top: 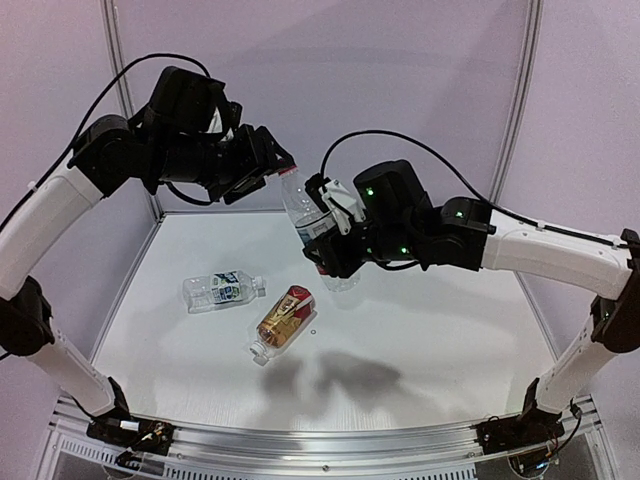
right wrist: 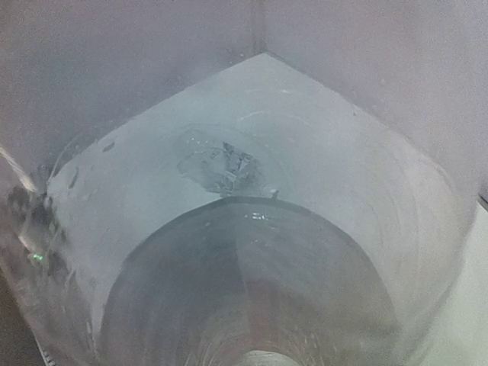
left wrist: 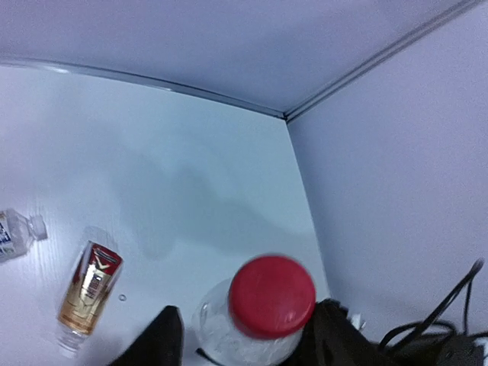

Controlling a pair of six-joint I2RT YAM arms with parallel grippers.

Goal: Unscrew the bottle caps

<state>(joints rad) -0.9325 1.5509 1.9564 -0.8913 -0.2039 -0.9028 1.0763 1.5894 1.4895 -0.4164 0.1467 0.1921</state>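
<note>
Red cap (left wrist: pixel 272 296), likely slick, needs pinching round its rim; left jaws stand parted either side, right jaws clench the light, crushable clear bottle (top: pixel 300 207).

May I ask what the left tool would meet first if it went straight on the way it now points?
Most likely the red cap on the clear bottle held by the right tool; it sits just ahead of the left tool, between its fingers.
</note>
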